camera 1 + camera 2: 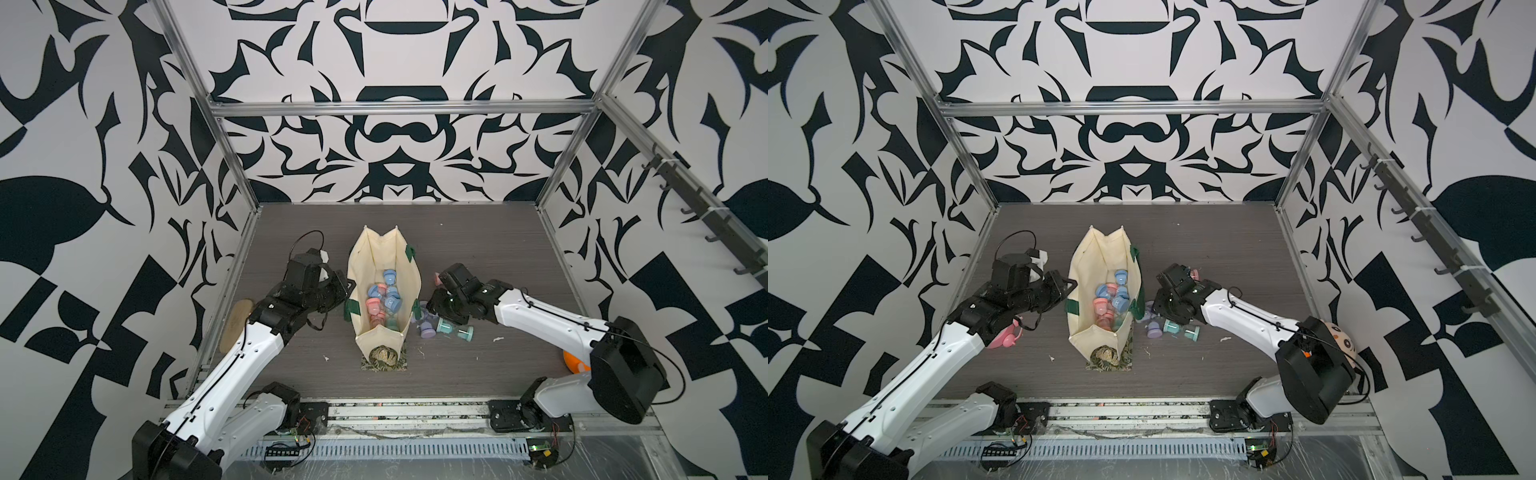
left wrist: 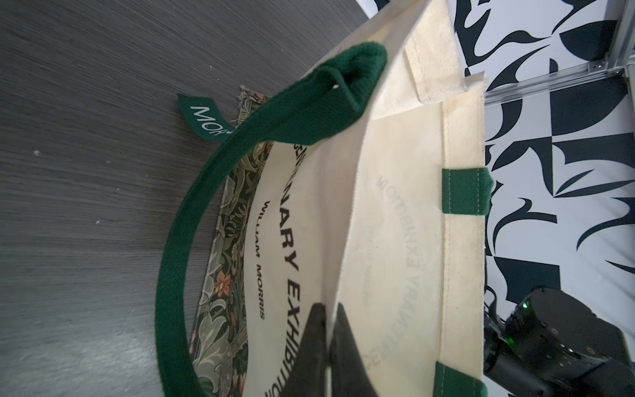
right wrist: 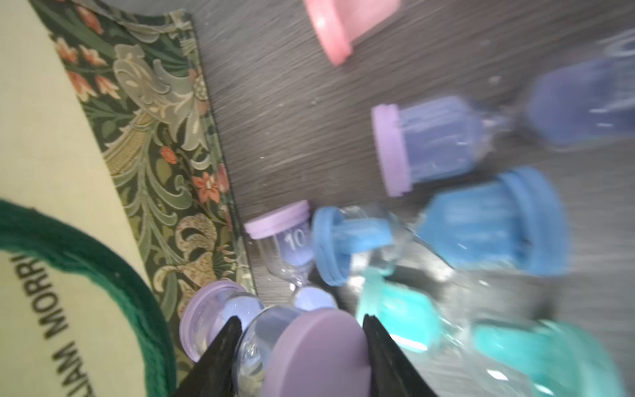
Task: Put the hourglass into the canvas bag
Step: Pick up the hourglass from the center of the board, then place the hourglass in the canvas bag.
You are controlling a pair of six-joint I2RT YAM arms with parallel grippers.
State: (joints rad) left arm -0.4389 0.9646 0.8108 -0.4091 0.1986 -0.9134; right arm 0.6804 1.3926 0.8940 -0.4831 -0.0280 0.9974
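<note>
The cream canvas bag [image 1: 376, 266] with dark green handles stands open mid-table in both top views, with several pastel hourglasses [image 1: 384, 297] inside. My left gripper [image 2: 328, 326] is shut on the bag's left rim [image 2: 343, 240], and the cloth edge runs between its fingers. Right of the bag, my right gripper [image 3: 302, 324] is shut on a purple hourglass [image 3: 309, 347] that lies low against the bag's floral base [image 3: 165, 144]. In the top views the wrist [image 1: 446, 305] hides this grip. Loose hourglasses lie close by: blue [image 3: 481, 223], teal [image 3: 515, 347], purple [image 3: 429, 144] and pink [image 3: 343, 24].
A green handle loop [image 2: 178, 247] hangs outside the bag on the left arm's side. A tan oval object [image 1: 235, 326] lies by the left wall and an orange object [image 1: 575, 361] behind the right arm. Metal frame posts and patterned walls enclose the table.
</note>
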